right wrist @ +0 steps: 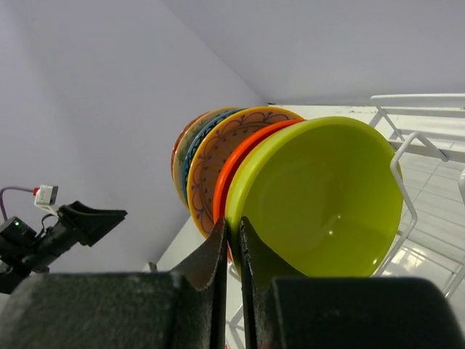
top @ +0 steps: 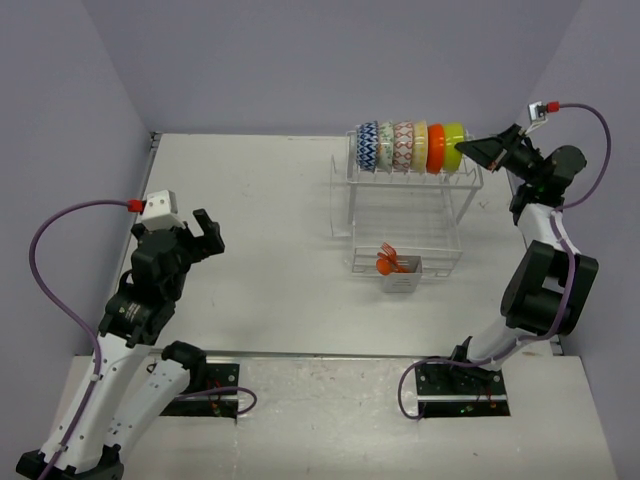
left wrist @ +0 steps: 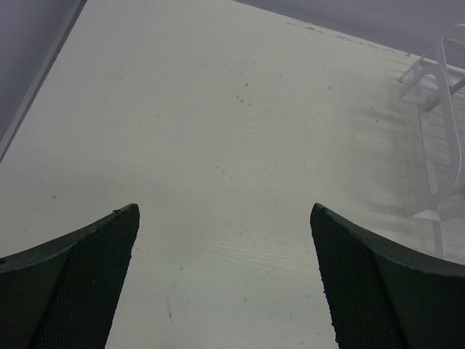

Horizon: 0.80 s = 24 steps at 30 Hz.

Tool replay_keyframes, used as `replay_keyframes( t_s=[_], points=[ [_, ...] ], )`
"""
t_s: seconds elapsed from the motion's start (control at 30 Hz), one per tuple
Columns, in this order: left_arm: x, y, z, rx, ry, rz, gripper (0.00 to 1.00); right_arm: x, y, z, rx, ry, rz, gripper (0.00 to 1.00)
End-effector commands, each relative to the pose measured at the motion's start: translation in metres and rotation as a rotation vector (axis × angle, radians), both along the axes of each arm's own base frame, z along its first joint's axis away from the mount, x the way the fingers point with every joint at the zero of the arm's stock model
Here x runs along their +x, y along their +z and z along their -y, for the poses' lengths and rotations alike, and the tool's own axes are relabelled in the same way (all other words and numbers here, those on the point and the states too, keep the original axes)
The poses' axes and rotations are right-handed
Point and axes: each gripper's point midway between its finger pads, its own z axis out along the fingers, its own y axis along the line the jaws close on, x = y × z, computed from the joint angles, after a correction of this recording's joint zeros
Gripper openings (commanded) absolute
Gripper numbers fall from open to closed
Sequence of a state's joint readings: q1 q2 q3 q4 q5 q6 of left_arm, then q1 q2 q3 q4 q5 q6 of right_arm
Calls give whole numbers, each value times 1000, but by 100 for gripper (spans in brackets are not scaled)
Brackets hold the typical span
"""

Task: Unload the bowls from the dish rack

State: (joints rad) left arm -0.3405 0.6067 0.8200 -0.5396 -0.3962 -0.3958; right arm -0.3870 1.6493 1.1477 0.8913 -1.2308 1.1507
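The table [top: 260, 220] is white and flat, with a few tiny dark specks on it. Plain pale purple walls [top: 300, 60] stand behind it and on both sides. The light is soft and even.

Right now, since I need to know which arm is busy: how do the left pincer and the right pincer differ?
The left pincer stands wide open; the right pincer is shut on the rim of the plain lime-green bowl. The left pincer hangs over bare white tabletop, away from the white wire dish rack; the right pincer is at the rack's top row, right end. Shared: both have black fingers.
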Motion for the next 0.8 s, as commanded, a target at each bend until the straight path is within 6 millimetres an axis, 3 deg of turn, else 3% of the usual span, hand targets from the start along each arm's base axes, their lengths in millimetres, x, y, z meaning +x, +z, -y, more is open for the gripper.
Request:
replay_keyframes(
  t_s=[0.0, 0.3, 0.33, 0.4, 0.77],
  points=[
    [5, 4, 0, 19, -12, 25, 100, -2, 10, 3, -5, -7, 49, 1],
    [5, 4, 2, 16, -25, 27, 100, -8, 29, 3, 53, 38, 103, 0],
    [5, 4, 2, 16, -25, 25, 100, -5, 25, 4, 106, 58, 49, 0],
    [5, 4, 3, 17, -25, 24, 100, -11, 37, 2, 137, 93, 83, 0],
    [6, 3, 3, 19, -25, 21, 100, -15, 43, 10, 147, 72, 134, 0]
  ],
)
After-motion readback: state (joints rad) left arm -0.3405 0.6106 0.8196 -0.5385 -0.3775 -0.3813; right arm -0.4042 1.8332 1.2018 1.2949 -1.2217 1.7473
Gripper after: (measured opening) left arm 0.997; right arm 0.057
